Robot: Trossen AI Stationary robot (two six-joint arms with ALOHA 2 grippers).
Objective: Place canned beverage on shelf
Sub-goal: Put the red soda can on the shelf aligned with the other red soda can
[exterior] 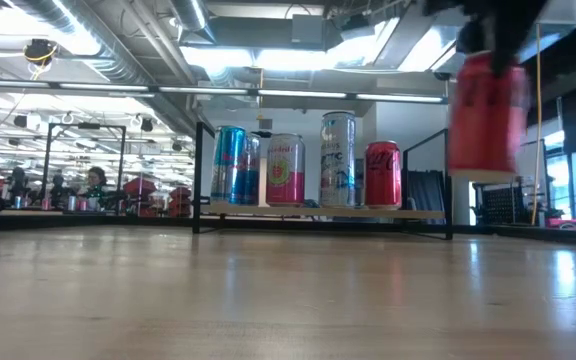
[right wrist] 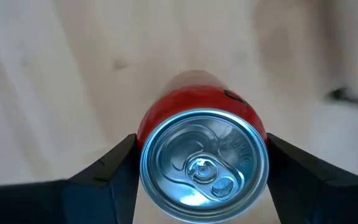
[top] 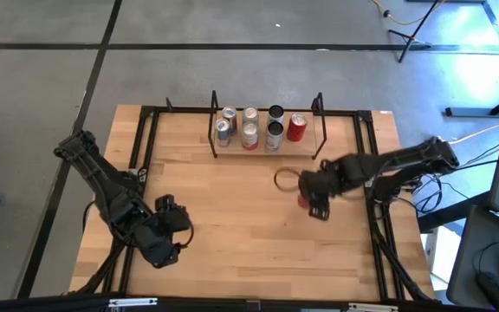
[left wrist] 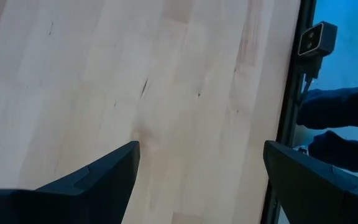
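Note:
My right gripper [top: 312, 201] is shut on a red can [right wrist: 202, 158] at the table's right middle, in front of the shelf. In the low view the can [exterior: 485, 110] hangs above the tabletop. The shelf [top: 267, 151], a light-wood board with black wire end frames, stands at the far middle and carries several upright cans. One of them is a red can [exterior: 383, 173] at its right end. My left gripper [top: 167, 236] is open and empty over bare wood near the front left. It also shows in the left wrist view [left wrist: 201, 168]. My right gripper pinches the red can's side wall just below its top rim [right wrist: 149, 127], one finger on each side. The fingers come from above, pointing down. The can hangs upright below them, its silver lid up, lifted clear of the table.
A dark thin cable loop sticks out from my right gripper, above the wood. Black rails [top: 372, 173] edge the table on the left, right and far sides. Open wood [top: 241, 217] spans the middle.

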